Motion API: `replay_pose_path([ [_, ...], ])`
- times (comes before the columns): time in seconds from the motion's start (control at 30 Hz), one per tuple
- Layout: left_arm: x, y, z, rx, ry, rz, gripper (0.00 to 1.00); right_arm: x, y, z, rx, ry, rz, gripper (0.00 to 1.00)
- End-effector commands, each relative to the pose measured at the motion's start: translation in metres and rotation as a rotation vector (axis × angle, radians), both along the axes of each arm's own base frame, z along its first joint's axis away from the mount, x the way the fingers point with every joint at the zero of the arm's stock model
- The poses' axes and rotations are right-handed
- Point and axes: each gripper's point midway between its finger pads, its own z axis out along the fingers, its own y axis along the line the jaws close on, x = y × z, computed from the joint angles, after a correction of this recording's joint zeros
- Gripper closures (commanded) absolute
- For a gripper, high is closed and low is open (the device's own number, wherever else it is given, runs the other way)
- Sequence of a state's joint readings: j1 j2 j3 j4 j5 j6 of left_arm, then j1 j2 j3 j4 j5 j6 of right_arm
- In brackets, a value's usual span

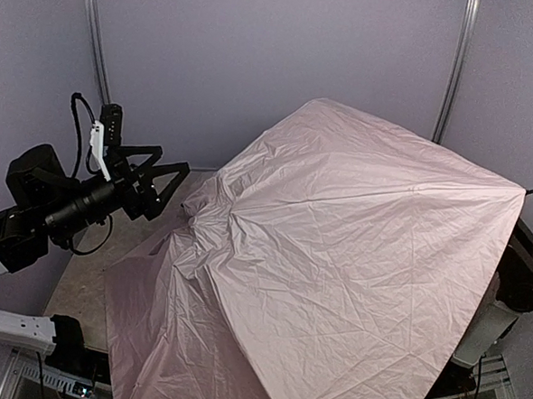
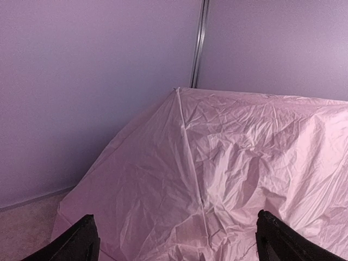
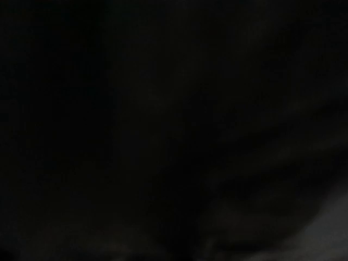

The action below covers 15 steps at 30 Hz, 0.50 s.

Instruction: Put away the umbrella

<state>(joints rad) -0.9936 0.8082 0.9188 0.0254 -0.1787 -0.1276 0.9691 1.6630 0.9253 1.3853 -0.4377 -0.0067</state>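
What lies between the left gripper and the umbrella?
Nothing: the top external view shows only bare table between the left gripper and the umbrella.

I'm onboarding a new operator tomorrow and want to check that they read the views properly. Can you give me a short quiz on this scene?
1. True or false: the umbrella is folded shut.
2. The left tool is: A) shut on fabric; B) open, holding nothing; C) hidden under the canopy.
3. Fill in: the right wrist view shows only ____.
Key: 1 false, it is spread open over the table; 2 B; 3 darkness.
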Motion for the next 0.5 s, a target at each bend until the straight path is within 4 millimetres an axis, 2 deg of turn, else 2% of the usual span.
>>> replay_pose_path([
  [0.0, 0.009, 0.043, -0.015, 0.008, 0.042, 0.175, 0.03, 0.02, -0.009, 0.037, 0.051, 0.073, -0.09, 1.0],
  [0.13, 0.009, 0.088, -0.008, -0.04, 0.045, 0.335, 0.06, 0.035, -0.026, 0.073, 0.136, 0.128, -0.187, 1.0],
  [0.2, 0.009, 0.094, -0.011, -0.042, 0.043, 0.357, 0.06, 0.04, -0.034, 0.084, 0.16, 0.121, -0.239, 1.0],
  [0.27, 0.009, 0.091, -0.017, -0.029, 0.047, 0.344, 0.06, 0.042, -0.04, 0.088, 0.174, 0.115, -0.28, 1.0],
  [0.47, 0.017, 0.056, -0.038, 0.06, 0.074, 0.269, 0.06, 0.047, -0.041, 0.086, 0.156, 0.135, -0.308, 1.0],
])
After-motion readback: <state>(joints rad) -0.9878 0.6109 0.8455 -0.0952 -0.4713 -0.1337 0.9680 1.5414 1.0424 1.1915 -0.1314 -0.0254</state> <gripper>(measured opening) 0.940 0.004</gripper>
